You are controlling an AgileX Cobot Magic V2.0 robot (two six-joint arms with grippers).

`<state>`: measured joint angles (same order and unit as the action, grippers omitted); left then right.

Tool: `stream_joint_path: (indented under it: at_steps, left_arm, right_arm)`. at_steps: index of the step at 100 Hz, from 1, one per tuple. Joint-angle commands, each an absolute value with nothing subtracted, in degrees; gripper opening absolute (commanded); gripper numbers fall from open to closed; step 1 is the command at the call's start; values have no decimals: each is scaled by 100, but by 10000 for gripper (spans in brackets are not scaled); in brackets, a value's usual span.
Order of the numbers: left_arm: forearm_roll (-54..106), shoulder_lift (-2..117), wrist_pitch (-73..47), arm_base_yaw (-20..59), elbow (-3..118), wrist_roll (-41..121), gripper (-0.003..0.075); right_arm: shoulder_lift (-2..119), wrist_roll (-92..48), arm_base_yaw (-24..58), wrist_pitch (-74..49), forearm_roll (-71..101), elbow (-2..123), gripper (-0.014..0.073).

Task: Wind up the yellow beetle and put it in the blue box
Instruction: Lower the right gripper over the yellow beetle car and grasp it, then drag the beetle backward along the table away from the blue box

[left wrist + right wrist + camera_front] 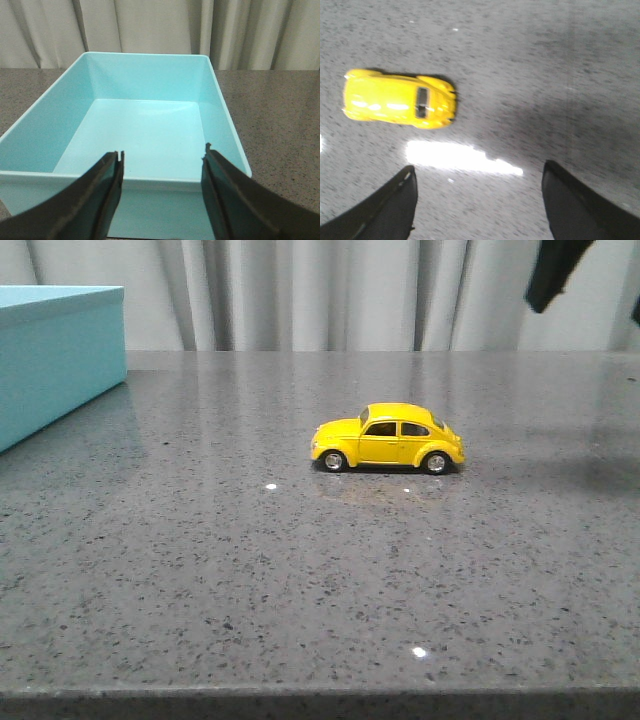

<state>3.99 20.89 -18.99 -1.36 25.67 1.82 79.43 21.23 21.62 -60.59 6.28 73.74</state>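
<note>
The yellow beetle (388, 439) stands on its wheels on the grey speckled table, side-on, a little right of the middle. It also shows from above in the right wrist view (399, 98). The blue box (55, 355) stands at the far left edge; the left wrist view shows its inside (135, 135) open and empty. My left gripper (162, 157) is open and empty, just in front of the box's near wall. My right gripper (477, 172) is open and empty, high above the table to the right of the beetle; its dark tip (555, 272) shows at the top right.
The grey speckled table (300, 580) runs to a front edge at the bottom of the front view. Grey curtains (330, 295) hang behind it. Bright light glints lie on the tabletop near the beetle.
</note>
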Motion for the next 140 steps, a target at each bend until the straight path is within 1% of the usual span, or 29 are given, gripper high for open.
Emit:
stream_joint_path:
  at_steps: [1,28,54,79,140]
  left_arm:
    - [474,2175,-1522,-93,2763,136,356]
    - [474,2175,-1541,-87,2763,136,356]
    - [474,2175,-1551,-87,2763,136,356]
    - [474,2175,-1573,-24,2763,136,356]
    - [474,2175,-1586,41,2763,136,356]
  right_arm:
    - [8148,2414,2387,-5914,659,7850,531]
    - [9206,2906,2995,-5965,574,8837,530]
    - [9950,3320,3268,-6373,248,9477,530]
    - [10062,3625,3277,-6600,-114,9550,528]
    - [10296,3685,3277,-6694,0,9532,528]
